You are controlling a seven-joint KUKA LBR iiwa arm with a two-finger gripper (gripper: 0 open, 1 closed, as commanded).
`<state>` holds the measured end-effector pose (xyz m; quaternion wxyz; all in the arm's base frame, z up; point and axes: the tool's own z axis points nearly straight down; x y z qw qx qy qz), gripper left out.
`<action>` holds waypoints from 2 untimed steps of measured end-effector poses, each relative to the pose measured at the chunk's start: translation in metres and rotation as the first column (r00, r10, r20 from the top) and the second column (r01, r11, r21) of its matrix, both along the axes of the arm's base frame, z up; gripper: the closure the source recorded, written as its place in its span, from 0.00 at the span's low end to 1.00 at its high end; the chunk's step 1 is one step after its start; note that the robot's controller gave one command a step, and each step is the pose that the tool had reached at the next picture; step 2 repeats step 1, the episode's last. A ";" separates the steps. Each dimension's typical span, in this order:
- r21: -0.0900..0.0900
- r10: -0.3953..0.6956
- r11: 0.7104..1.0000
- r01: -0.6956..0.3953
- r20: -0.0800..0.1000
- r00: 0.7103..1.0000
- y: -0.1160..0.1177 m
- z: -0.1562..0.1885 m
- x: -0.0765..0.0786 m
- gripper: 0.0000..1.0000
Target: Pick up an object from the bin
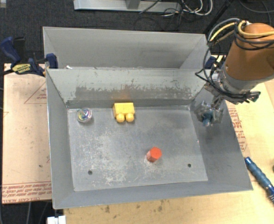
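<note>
My gripper point(208, 114) hangs over the bin's right slope, near the back right corner of the floor, with nothing visible between its fingers. A small red cylinder point(153, 155) stands on the floor toward the front, well left of and below the gripper. A yellow block with two round knobs point(124, 111) lies at the back wall, far to the gripper's left. A small clear marble-like ball with coloured swirls point(85, 115) rests at the back left.
The arm with its orange cover reaches in from the right above the bin's right rim. The three things lie far apart on the grey floor, with wide gaps between them.
</note>
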<state>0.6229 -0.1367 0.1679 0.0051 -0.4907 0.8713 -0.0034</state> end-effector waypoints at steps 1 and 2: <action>0.001 0.001 1.000 -0.001 0.001 1.000 0.007 0.072 0.016 1.00; 0.001 0.001 1.000 -0.001 0.001 1.000 0.007 0.072 0.016 1.00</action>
